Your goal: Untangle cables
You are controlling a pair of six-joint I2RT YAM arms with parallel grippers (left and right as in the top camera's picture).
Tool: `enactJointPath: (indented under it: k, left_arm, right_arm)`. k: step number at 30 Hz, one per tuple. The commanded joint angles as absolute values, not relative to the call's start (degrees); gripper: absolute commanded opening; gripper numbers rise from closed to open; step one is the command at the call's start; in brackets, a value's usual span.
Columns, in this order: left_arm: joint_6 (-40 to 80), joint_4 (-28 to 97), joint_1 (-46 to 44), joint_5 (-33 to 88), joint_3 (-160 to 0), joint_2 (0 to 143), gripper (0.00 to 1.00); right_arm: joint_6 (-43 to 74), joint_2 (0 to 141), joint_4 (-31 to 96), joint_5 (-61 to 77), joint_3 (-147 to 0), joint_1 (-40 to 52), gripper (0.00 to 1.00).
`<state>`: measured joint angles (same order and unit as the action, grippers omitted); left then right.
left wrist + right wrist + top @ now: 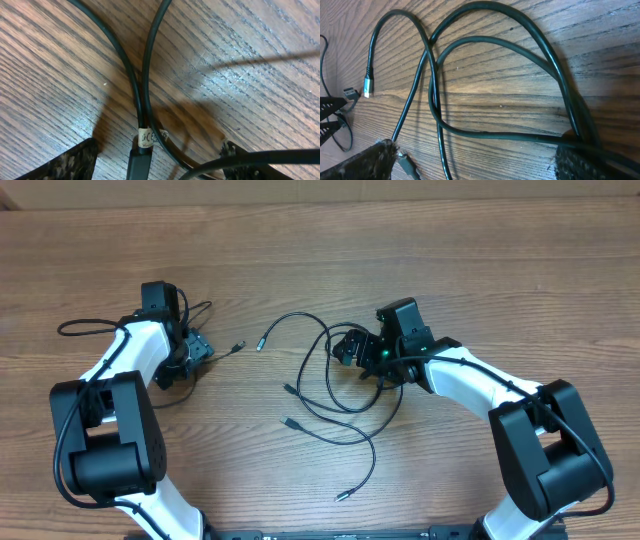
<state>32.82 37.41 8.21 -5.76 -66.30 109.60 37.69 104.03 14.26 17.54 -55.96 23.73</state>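
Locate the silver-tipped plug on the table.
Overhead, the silver-tipped plug lies near centre, just right of the left cable's plug and left of the right hand.

Three views, one table (320,240).
Overhead: straight down, far, whole table. Wrist cameras: close, angled down at its surface; right wrist shares overhead's centre cable loops (495,134).

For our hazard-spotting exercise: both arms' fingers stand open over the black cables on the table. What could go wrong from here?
Several cables cross between the right fingers: closing might pinch more than one and tighten the tangle. The left fingers straddle two strands and a labelled plug: they might grab both.
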Motion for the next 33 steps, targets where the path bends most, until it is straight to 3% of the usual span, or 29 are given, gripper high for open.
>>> enactJointPath:
  k: [1,30,33]
  left_arm:
    - [33.2,38.5,7.8,-0.2,-62.0,114.0,0.8]
    - [33.2,38.5,7.8,0.1,-62.0,114.0,0.87]
    - [33.2,38.5,7.8,0.1,-62.0,114.0,0.92]
  right_arm:
    - [37.7,105.5,14.7,15.5,-54.8,23.6,1.0]
    - [37.7,105.5,14.7,15.5,-54.8,23.6,1.0]
    - [37.7,105.4,14.7,15.5,-54.8,23.6,1.0]
